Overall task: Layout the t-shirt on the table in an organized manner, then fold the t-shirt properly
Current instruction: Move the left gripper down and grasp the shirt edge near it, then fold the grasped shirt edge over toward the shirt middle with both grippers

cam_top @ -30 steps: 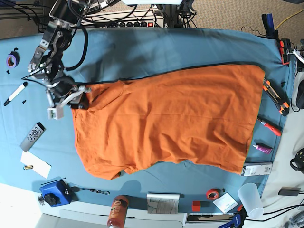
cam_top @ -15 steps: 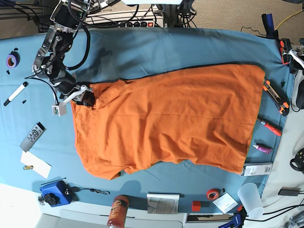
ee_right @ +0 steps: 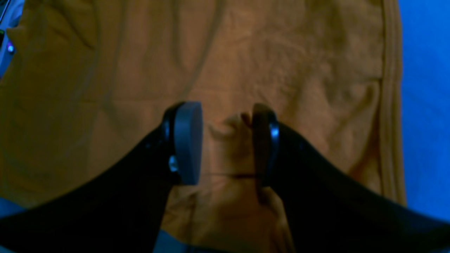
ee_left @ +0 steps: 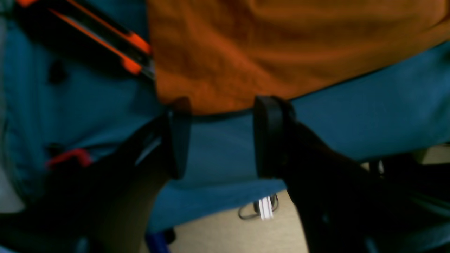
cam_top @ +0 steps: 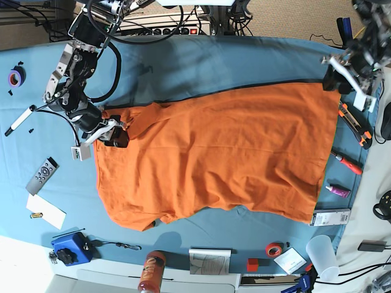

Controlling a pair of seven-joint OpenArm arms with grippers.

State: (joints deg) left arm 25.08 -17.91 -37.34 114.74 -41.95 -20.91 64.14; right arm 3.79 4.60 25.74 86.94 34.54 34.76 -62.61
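The orange t-shirt [cam_top: 220, 152] lies spread out and wrinkled across the blue table [cam_top: 214, 61]. My right gripper [cam_top: 113, 135] is over the shirt's left end. In the right wrist view it [ee_right: 225, 147] stands open, its fingers [ee_right: 188, 147] on either side of a small raised pucker of the t-shirt [ee_right: 246, 63]. My left gripper [cam_top: 336, 78] is at the shirt's far right corner. In the left wrist view it [ee_left: 223, 137] stands open over bare table [ee_left: 351, 116], fingertips just at the t-shirt's [ee_left: 263, 45] hem, nothing between them.
An orange-black utility knife [cam_top: 355, 126] lies just right of the shirt, also seen as the knife [ee_left: 102, 42] close to my left gripper. A remote [cam_top: 41, 175], marker [cam_top: 20, 119] and blue box [cam_top: 70, 247] lie at left. A bottle [cam_top: 151, 271] and cup [cam_top: 322, 256] stand along the near edge.
My right gripper has slid rightward onto the shirt's left end. My left arm has come into the base view at the shirt's far right corner.
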